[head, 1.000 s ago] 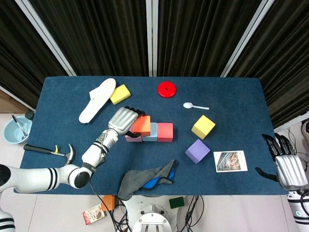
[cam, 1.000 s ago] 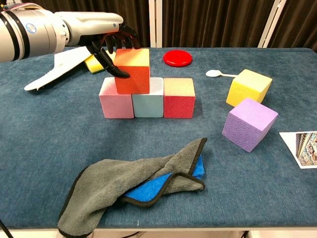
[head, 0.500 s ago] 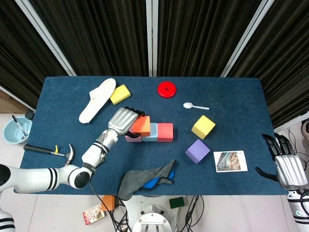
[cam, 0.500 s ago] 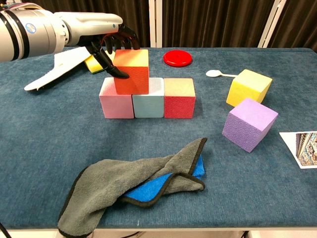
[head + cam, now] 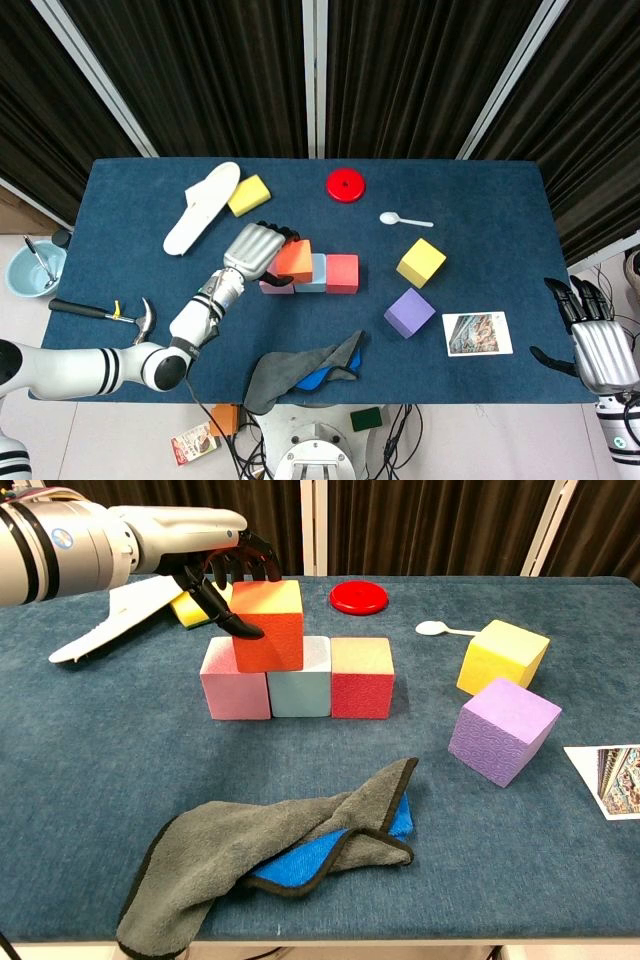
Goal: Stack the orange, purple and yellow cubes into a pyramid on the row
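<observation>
Nothing much has shifted over the last second: the left hand (image 5: 215,565) still grips the orange cube (image 5: 266,625), and the cube sits in nearly the same place as before, perhaps a touch lower on the row. Its dark fingers (image 5: 222,615) wrap the cube's left face and top rear edge, thumb low on the near left side. The orange cube rests across the seam between the pink cube (image 5: 234,678) and the pale blue cube (image 5: 298,679), with the red cube (image 5: 362,677) closing the row on the right; all three base cubes touch one another in a line on the blue tabletop (image 5: 90,760). From the head view the same hand (image 5: 256,250) covers the left end of the row, with the orange cube (image 5: 294,259) poking out beside it. The yellow cube (image 5: 502,656) stands tilted well to the right of the row, and the purple cube (image 5: 503,730) sits just in front of it, also turned at an angle, the two apart from each other. The right hand (image 5: 597,340) hangs off the tabletop's right edge, fingers spread and holding nothing. A grey cloth (image 5: 250,855) with a blue underside lies crumpled near the front edge. Behind the row are a red disc (image 5: 359,596), a white spoon (image 5: 445,629) and a white insole (image 5: 130,615) with a yellow sponge (image 5: 248,194) beside it.
</observation>
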